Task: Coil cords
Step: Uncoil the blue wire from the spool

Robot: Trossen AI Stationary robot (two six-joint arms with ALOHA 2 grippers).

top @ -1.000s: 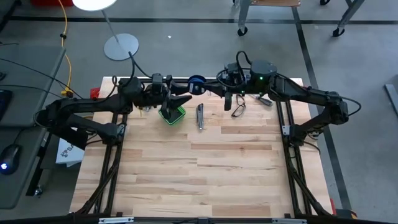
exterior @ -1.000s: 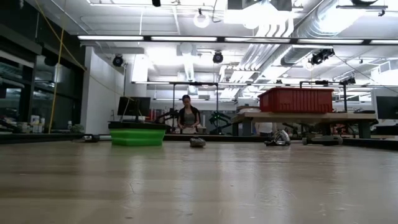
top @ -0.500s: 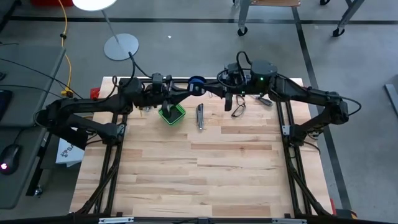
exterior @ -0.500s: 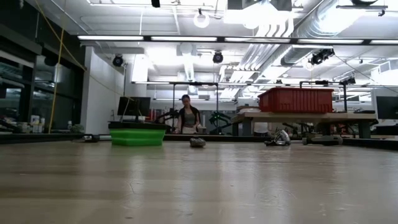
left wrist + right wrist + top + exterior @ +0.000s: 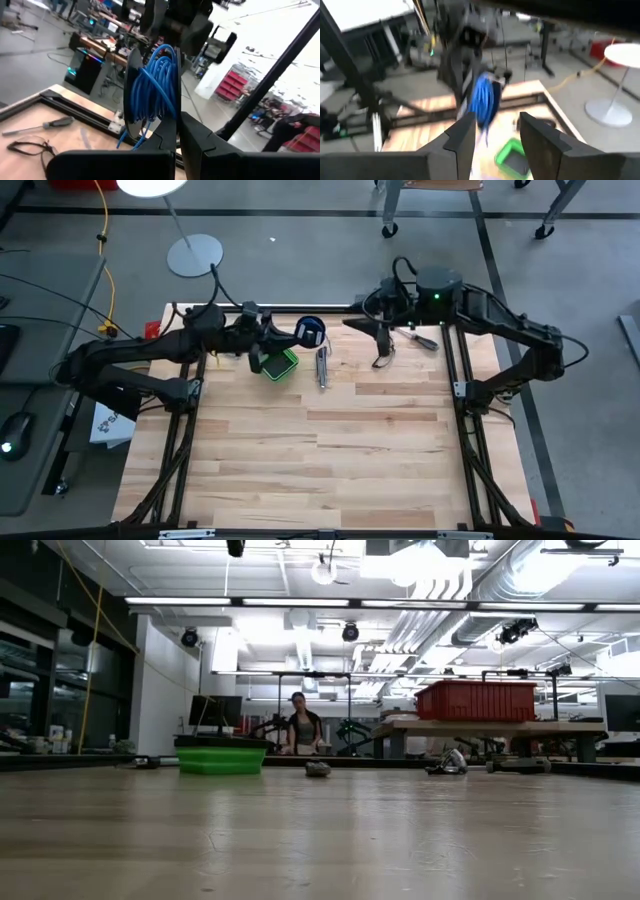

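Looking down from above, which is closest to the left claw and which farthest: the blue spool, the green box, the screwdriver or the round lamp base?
From the left gripper, in the high view:
1. Spool, gripped at the gripper's tip.
2. Green box, on the table just below it.
3. Lamp base and screwdriver: too close to call; the base is on the floor behind, the screwdriver under the right arm.

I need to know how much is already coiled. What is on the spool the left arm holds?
Blue wire is wound on the spool, one strand hanging below. The layers beneath and the spool's core are covered.
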